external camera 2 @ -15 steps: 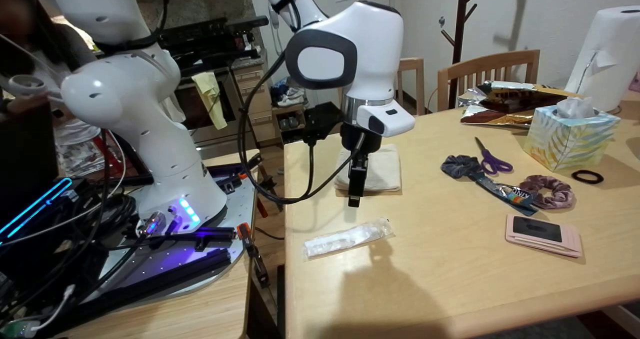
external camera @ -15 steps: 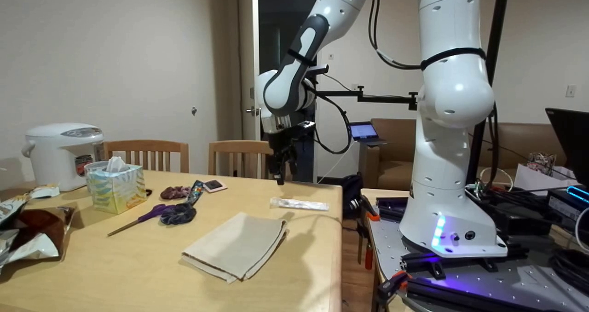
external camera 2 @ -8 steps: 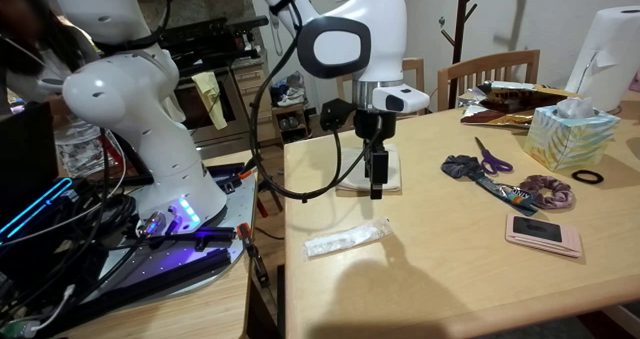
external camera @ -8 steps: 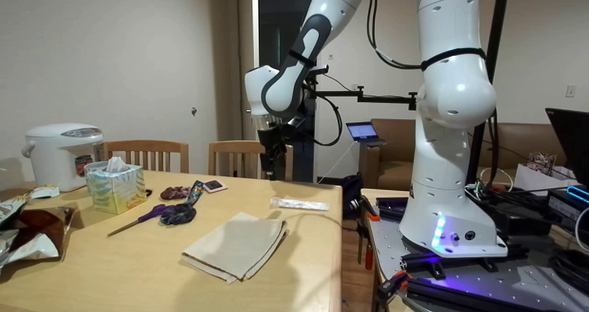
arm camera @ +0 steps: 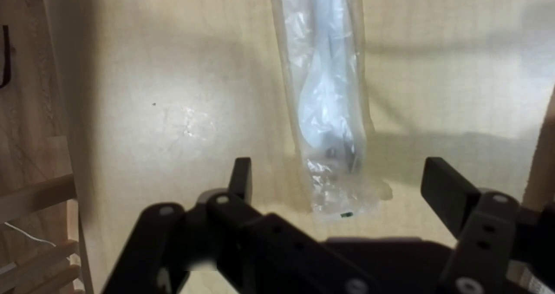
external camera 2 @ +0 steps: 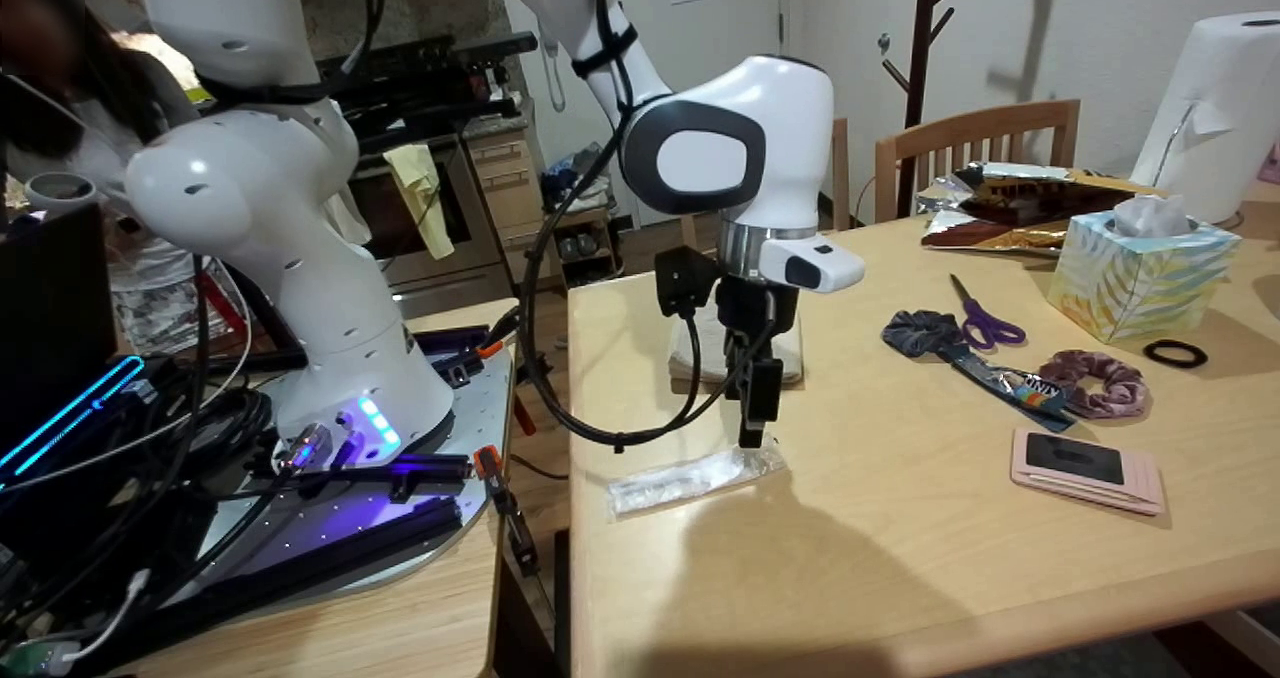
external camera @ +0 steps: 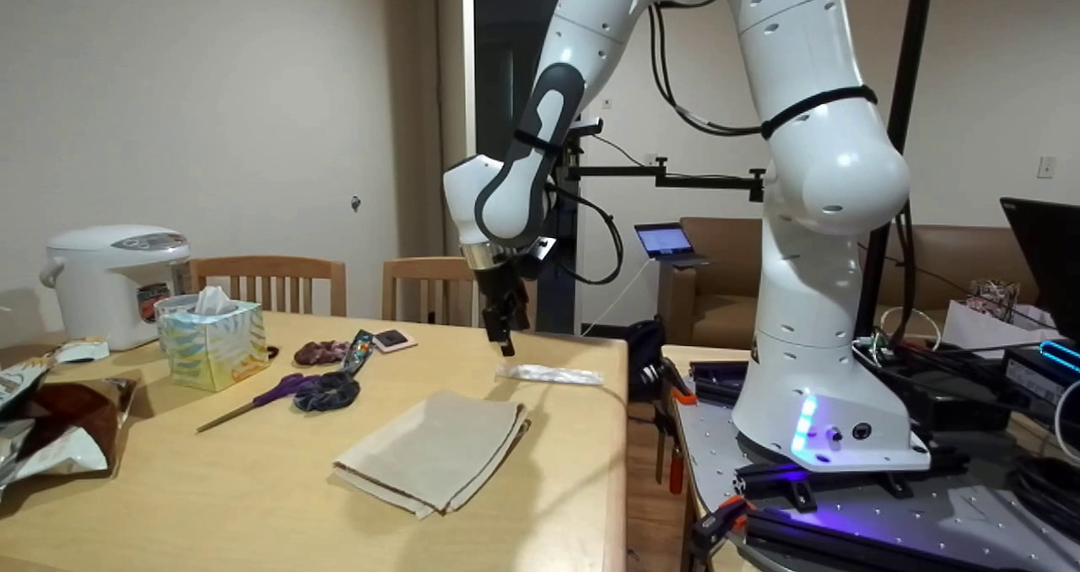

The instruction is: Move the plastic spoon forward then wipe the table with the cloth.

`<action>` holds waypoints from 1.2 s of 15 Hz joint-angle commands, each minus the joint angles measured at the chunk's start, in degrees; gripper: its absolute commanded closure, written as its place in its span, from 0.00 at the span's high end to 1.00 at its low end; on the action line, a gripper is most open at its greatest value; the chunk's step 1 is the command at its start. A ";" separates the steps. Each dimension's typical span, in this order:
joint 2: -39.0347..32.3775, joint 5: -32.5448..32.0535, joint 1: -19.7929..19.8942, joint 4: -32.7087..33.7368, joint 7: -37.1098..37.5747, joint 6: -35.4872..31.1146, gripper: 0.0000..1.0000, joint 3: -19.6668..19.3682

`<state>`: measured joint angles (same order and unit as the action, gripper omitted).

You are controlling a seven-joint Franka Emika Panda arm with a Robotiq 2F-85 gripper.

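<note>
- Currently, my jaws: one pair, black, spread wide apart, tips down, above the bench [external camera: 169, 513]. In the wrist view I see one on each side of the end of a clear wrapper [arm camera: 342, 194].
- Plastic spoon [arm camera: 323, 90]: one, white, inside that wrapper, which lies flat on the bench near an edge. Bowl end faces my jaws; handle runs out of the wrist view.
- Bench: one, light-brown wood, smooth top.
- Cloth [external camera: 439, 450]: one, beige, folded flat on the bench, near the wrapper but apart from it. In an exterior view my arm [external camera 2: 770, 138] hides part of it.
- Scissors [external camera: 278, 391]: one pair, purple handles, just beside a dark scrunchie [external camera: 326, 393].
- Mauve scrunchie [external camera 2: 1065, 370]: one, just beside a printed packet [external camera 2: 1010, 383].
- Card holder [external camera 2: 1090, 470]: one, pink, dark window on its face.
- Tissue box [external camera 2: 1140, 283]: one, leaf-patterned, white tissue standing out of the top.
- Foil bags [external camera 2: 1040, 203]: crumpled, lying near the tissue box; count uncertain to me.
- Paper towel roll [external camera 2: 1205, 113]: one, white, upright.
- White appliance [external camera: 110, 289]: one, handle at its side, standing on the bench.
</note>
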<state>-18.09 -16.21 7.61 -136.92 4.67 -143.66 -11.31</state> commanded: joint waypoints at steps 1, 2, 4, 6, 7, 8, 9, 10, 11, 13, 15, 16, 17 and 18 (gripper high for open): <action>0.62 6.51 3.98 0.03 -8.72 0.94 1.00 1.13; 1.36 10.27 5.81 -0.41 -13.22 0.86 1.00 2.33; 1.42 15.76 7.89 -0.22 -18.81 1.37 1.00 3.44; 1.31 20.18 9.88 0.01 -24.40 2.36 1.00 4.49; 1.15 21.40 10.30 0.14 -25.73 2.75 1.00 4.63; 1.07 22.45 10.77 0.11 -27.43 3.36 1.00 4.86; 1.00 23.22 10.88 -0.19 -28.12 3.56 1.00 4.96; 0.83 24.07 10.94 -0.42 -28.79 3.69 1.00 5.14; 0.60 24.51 10.72 -0.71 -28.46 3.40 1.00 5.15; -0.29 22.73 9.26 -1.47 -25.24 1.63 1.00 4.22; -1.46 22.09 8.57 -1.92 -23.29 -0.01 1.00 3.84; -2.14 21.57 8.26 -2.01 -22.38 -0.98 1.00 3.64; -2.91 21.58 8.19 -1.94 -21.83 -1.70 1.00 3.71; -3.84 21.91 8.30 -1.72 -22.03 -2.33 1.00 4.03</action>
<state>-19.65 6.02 16.59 -138.49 -19.32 -143.01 -7.25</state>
